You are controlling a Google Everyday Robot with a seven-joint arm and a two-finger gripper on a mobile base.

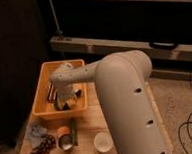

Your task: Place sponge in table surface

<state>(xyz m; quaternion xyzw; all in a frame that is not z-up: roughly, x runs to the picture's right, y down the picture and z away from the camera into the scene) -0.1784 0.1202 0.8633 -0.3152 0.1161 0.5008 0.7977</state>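
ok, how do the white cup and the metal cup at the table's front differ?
The white cup is pale and looks wider; the metal cup is grey, shiny and narrower. The white cup stands alone; the metal cup sits by the grapes. Both rest mouth-up on the table, outside the yellow bin that the gripper is in.

Sponge [67, 104]: we see a dark green block inside the orange bin [40, 103], at the table [96, 125]'s far-left corner.
Gripper [64, 97]: down in the bin, right over the sponge.
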